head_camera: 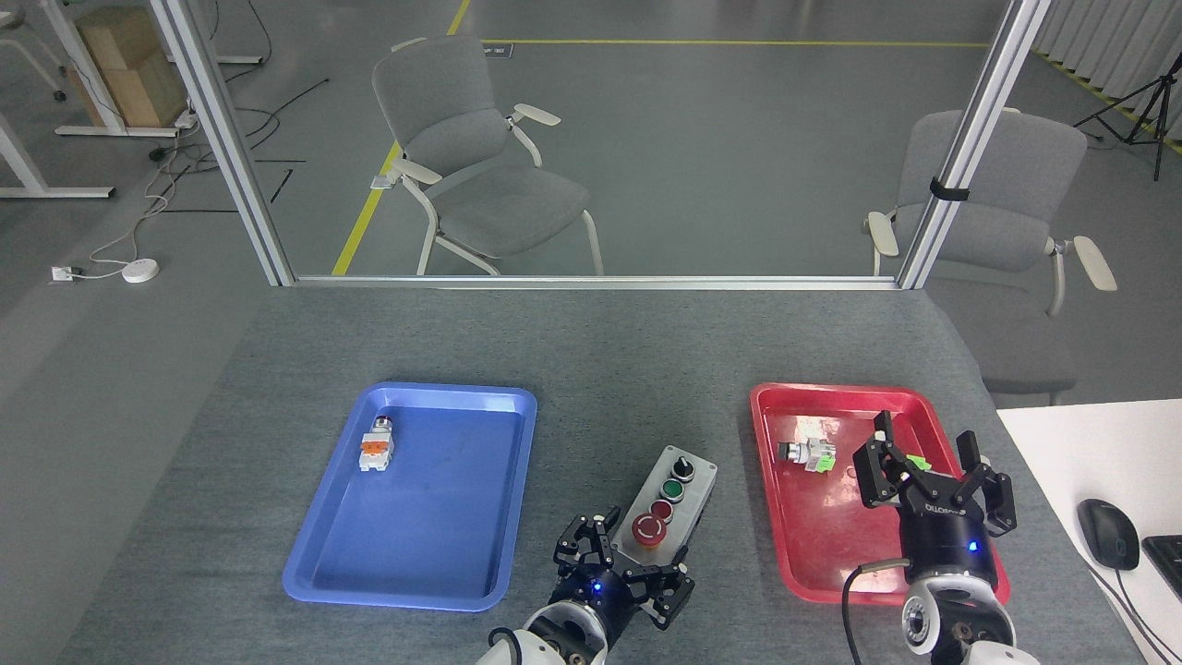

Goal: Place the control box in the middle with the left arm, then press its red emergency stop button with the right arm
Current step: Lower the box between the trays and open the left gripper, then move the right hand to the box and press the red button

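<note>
— Where's the control box?

— On the grey tabletop, between the blue tray and the red tray, lying at a slant. Its big red button sits at the near end, nearest me.

— Your left tool?

— Its fingers are spread to either side of the box's near end; I can't tell whether they touch it.

— And the right tool?

— Fingers apart, holding nothing, above the red tray, just beside a small green-tipped part.
</note>
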{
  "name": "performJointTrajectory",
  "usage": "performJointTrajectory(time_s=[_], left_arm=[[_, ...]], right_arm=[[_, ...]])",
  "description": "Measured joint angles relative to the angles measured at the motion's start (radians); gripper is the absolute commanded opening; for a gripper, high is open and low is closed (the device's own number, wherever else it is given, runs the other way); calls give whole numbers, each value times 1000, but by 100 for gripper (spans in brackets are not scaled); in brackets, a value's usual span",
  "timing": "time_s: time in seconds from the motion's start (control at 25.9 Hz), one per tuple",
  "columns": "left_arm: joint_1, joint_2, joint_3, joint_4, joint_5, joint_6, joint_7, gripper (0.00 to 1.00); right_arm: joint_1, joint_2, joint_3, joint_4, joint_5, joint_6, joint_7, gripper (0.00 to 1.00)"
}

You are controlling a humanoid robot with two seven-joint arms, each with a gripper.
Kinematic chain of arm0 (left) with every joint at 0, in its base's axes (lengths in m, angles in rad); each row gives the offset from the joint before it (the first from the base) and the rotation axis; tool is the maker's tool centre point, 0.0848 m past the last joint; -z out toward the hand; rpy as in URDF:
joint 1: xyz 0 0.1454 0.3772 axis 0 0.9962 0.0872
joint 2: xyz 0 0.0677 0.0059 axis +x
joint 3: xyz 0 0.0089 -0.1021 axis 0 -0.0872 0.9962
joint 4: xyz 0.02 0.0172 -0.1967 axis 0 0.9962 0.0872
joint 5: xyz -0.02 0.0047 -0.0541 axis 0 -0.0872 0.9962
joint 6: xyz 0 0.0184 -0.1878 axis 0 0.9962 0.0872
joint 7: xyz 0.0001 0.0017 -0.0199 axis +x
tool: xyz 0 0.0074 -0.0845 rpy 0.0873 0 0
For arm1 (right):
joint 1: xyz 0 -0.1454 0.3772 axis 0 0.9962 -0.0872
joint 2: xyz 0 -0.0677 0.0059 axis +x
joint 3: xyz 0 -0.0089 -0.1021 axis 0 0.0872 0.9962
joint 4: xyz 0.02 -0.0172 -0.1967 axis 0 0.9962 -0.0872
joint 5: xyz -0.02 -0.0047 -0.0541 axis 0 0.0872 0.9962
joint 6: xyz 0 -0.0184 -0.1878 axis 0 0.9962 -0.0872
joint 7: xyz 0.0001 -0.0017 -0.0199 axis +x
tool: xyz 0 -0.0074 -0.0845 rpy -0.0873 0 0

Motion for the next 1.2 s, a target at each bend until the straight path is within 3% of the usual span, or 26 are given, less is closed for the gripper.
performJointTrajectory(time_s=[0.19, 0.27, 0.39, 0.5, 0.66, 0.7, 0.97, 1.2], left_arm=[[50, 16, 6, -71, -1, -21, 6, 99], [98, 65, 14, -155, -1, -37, 7, 99], [186, 165, 33, -314, 1, -54, 7, 99], [271, 252, 75, -447, 2, -84, 6, 99], [371, 316, 184, -567, 6, -154, 6, 99], [391, 326, 223, -591, 7, -178, 6, 99], [437, 332, 533, -660, 9, -279, 20, 99], [385, 326, 696, -645, 71, -278, 23, 99]], right_arm=[[5, -6, 2, 6, -5, 2, 0, 98], [8, -6, 2, 11, -6, 3, 0, 94], [14, -6, 3, 15, -6, 3, 2, 74], [19, -8, 6, 23, -4, 3, 3, 46], [19, -24, 11, 34, -4, -3, 3, 6], [18, -28, 12, 35, -4, -6, 3, 0], [-13, -46, 60, 37, -2, -128, 7, 0], [-79, -37, 263, 48, 3, -165, 6, 0]])
